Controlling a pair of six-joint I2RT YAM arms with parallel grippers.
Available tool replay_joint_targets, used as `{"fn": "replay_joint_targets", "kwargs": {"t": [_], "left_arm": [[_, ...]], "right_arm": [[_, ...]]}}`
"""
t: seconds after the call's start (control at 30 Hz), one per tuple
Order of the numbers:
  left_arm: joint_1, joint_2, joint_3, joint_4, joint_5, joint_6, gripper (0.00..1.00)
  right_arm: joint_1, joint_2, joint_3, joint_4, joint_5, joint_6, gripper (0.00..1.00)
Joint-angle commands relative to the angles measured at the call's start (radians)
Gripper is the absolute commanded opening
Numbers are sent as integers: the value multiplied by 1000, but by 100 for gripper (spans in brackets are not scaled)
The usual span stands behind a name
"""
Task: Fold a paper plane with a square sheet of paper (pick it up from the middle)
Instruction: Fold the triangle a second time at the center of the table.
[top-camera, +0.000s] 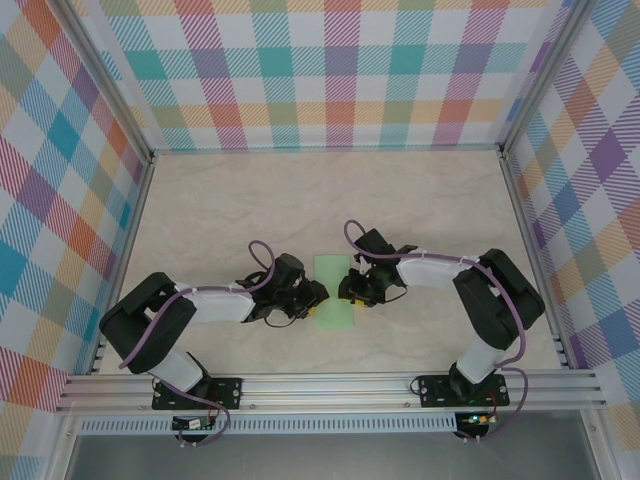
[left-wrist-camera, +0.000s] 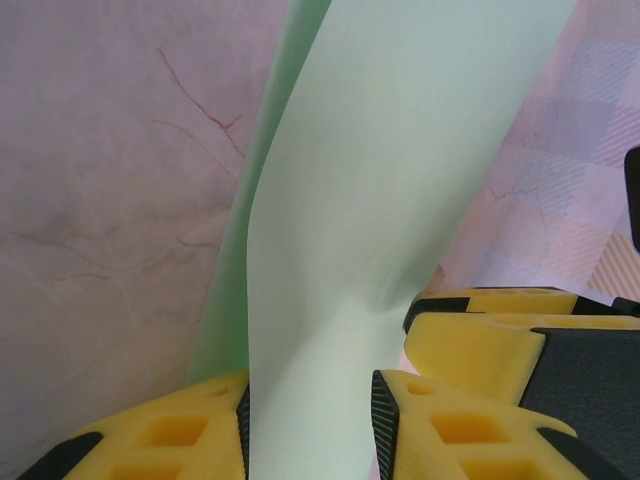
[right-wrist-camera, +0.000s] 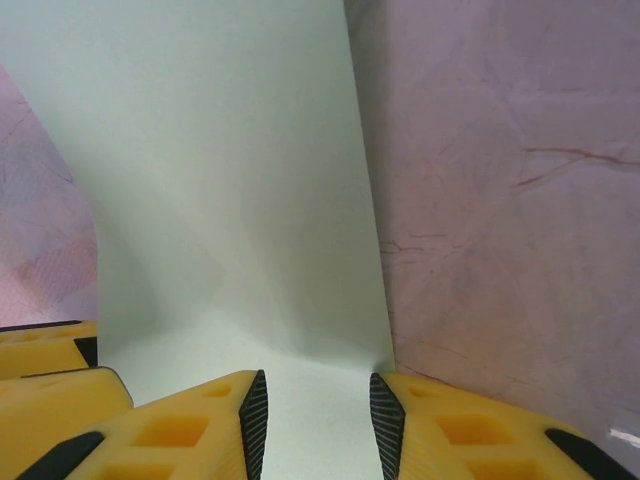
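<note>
The square sheet of paper (top-camera: 334, 292) lies mid-table as a pale green, narrow upright rectangle, apparently folded over. My left gripper (top-camera: 315, 298) meets its left edge and my right gripper (top-camera: 351, 287) its right edge. In the left wrist view the paper (left-wrist-camera: 380, 170) rises in a curved flap that runs between the parted jaws of the left gripper (left-wrist-camera: 310, 432), spanning the gap from pad to pad. The right gripper's yellow fingers (left-wrist-camera: 500, 345) sit just beside it. In the right wrist view the paper (right-wrist-camera: 220, 180) bends up ahead of the open right gripper (right-wrist-camera: 318, 425), whose tips straddle it.
The cream marbled tabletop (top-camera: 300, 200) is walled by plaid panels (top-camera: 330, 70) at the back and sides. An aluminium rail (top-camera: 330, 385) carrying both arm bases runs along the near edge. Bare table surrounds the paper.
</note>
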Motion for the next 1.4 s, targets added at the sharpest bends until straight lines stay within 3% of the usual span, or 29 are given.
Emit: {"fn": "replay_joint_targets", "kwargs": {"t": [0.0,0.33,0.5,0.63,0.8,1.1,1.27,1.37], "left_arm": [[18,-2,-14,20,-4,-5,34],[37,12,21,17,-3,20,23],[46,17,36,9,13,35,12],[47,5,45,-9,17,46,9],[48,-6,61,-38,21,54,10],[47,-12,71,-60,27,57,10],[47,-12,73,-58,34,56,10],[48,-13,73,-55,37,54,10]], "right_arm": [[3,19,-41,-26,25,5,37],[2,-68,-39,-25,26,-10,40],[3,-166,-66,-37,43,-27,43],[19,-271,-109,-13,45,-57,54],[141,-350,-96,-41,170,-139,64],[457,-266,15,-93,506,-224,67],[513,-193,53,-113,620,-212,65],[517,-165,67,-100,619,-223,64]]}}
